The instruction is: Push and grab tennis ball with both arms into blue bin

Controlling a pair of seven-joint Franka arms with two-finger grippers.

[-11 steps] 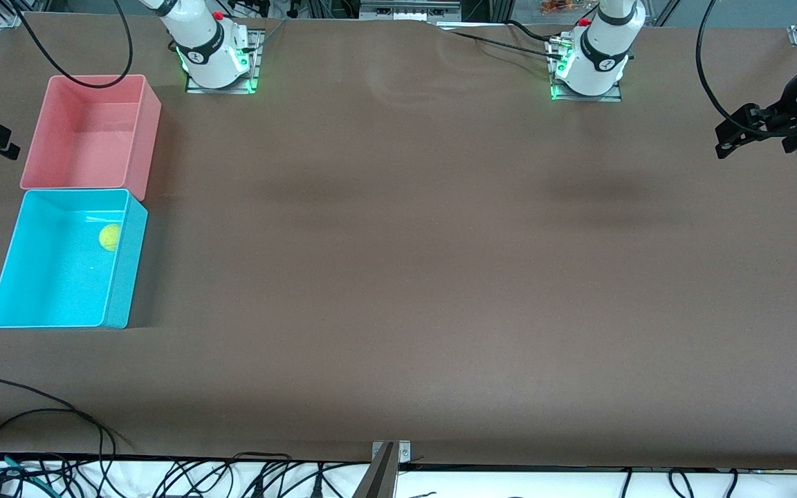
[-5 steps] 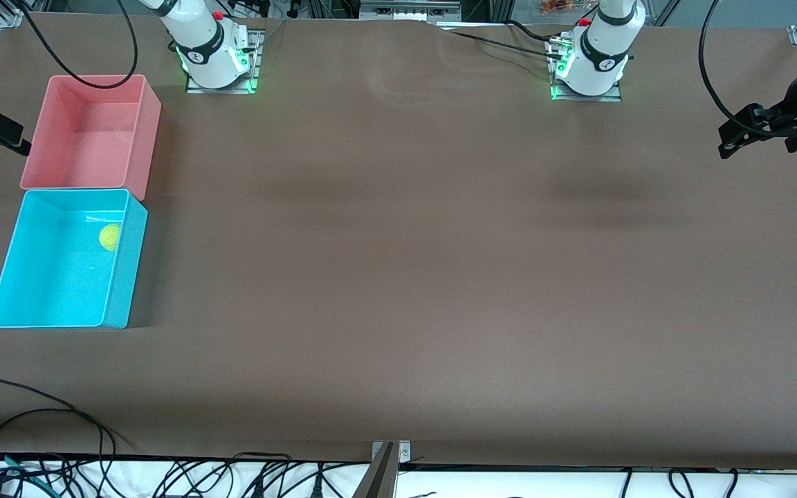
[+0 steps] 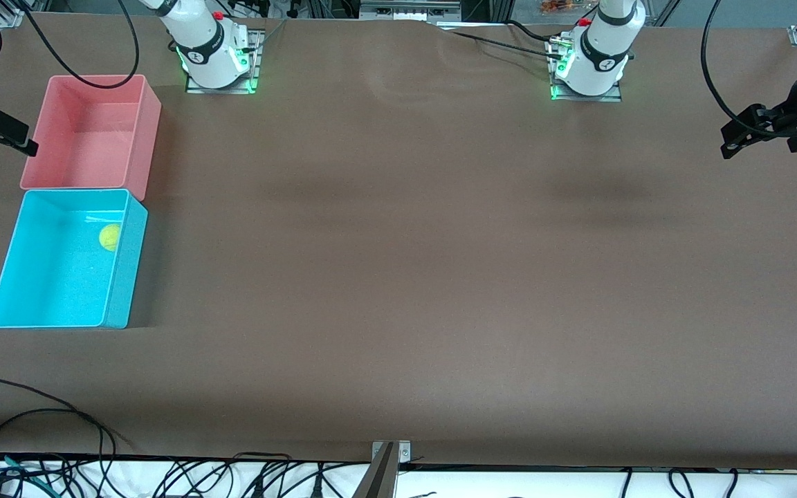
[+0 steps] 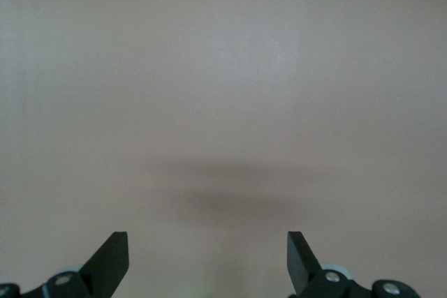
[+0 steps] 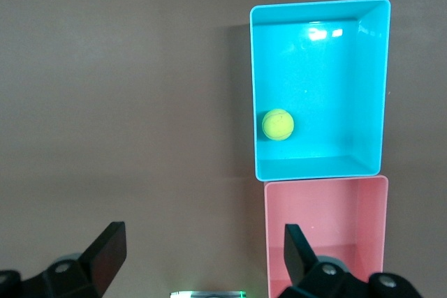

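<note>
The tennis ball (image 3: 109, 237) (image 5: 278, 124) lies on the floor of the blue bin (image 3: 52, 277) (image 5: 328, 68), close to the wall that faces the open table. My right gripper (image 3: 18, 142) (image 5: 202, 256) hangs open and empty in the air beside the pink bin, at the right arm's end of the table. Its wrist view looks down on both bins. My left gripper (image 3: 734, 138) (image 4: 208, 259) is open over bare table at the left arm's end, with nothing between its fingers.
A pink bin (image 3: 87, 138) (image 5: 328, 221) of the same size stands empty against the blue bin, farther from the front camera. The brown table (image 3: 405, 277) stretches between the two arm bases (image 3: 218, 62) (image 3: 589, 69). Cables lie along the front edge (image 3: 39, 422).
The right gripper has drifted a little toward the pink bin. The left gripper has shifted slightly toward the table's end. The ball has stayed still in the blue bin.
</note>
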